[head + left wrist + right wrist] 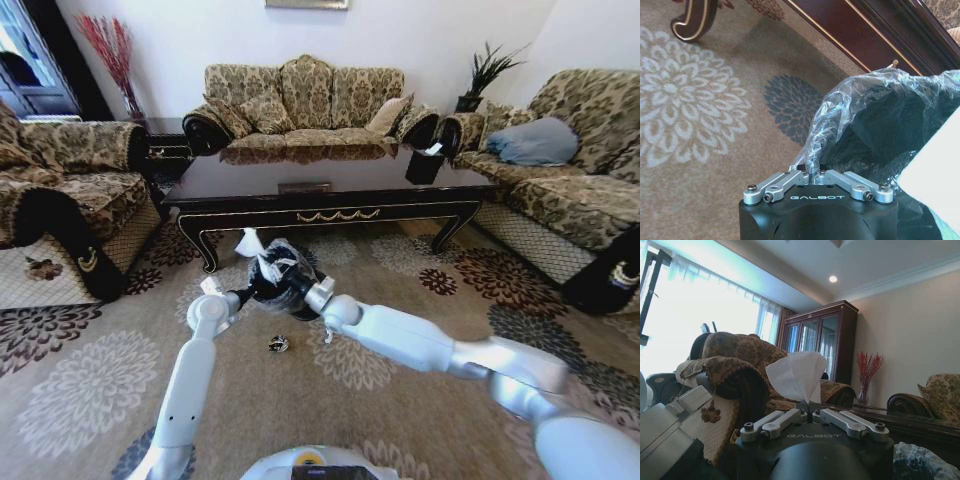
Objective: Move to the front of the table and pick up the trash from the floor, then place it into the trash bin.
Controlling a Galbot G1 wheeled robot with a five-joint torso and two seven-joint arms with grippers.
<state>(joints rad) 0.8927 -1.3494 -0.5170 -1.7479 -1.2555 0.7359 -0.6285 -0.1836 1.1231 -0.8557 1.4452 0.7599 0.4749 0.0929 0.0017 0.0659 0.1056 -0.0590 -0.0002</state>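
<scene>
Your left pincer (816,174) pinches the bag liner (840,115) of the trash bin (283,283) on the carpet before the desk's (330,212) front edge, while your right pincer (810,413) clamps white paper (797,375); centre it over the bin's mouth.

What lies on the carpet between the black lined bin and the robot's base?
In the head view, a small dark shiny wad lies on the floral carpet below the bag-lined black trash bin.
</scene>
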